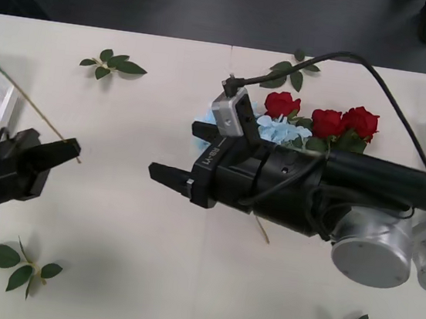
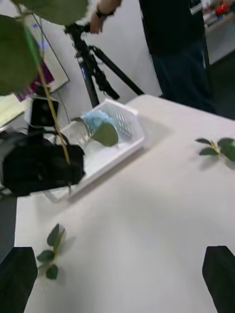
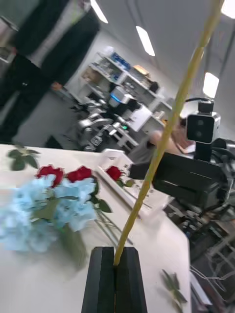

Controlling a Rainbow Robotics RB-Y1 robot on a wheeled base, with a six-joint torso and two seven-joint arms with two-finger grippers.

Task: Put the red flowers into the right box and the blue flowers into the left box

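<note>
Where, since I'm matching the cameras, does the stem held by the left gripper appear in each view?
Front view: the stem slants from the picture's left edge to the left gripper.
Right wrist view: the stem runs from big green leaves to that gripper, before the left box.
Left wrist view: the stem leaves the shut fingers, the blue flowers beside it.
Shared landmark: the left gripper.

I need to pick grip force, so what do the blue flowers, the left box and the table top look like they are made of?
The blue flowers: soft matte petals, probably fabric, on thin stems. The left box: white moulded plastic by its look, slightly glossy, with slotted walls. The table: a smooth cream surface with low sheen, likely laminate.
</note>
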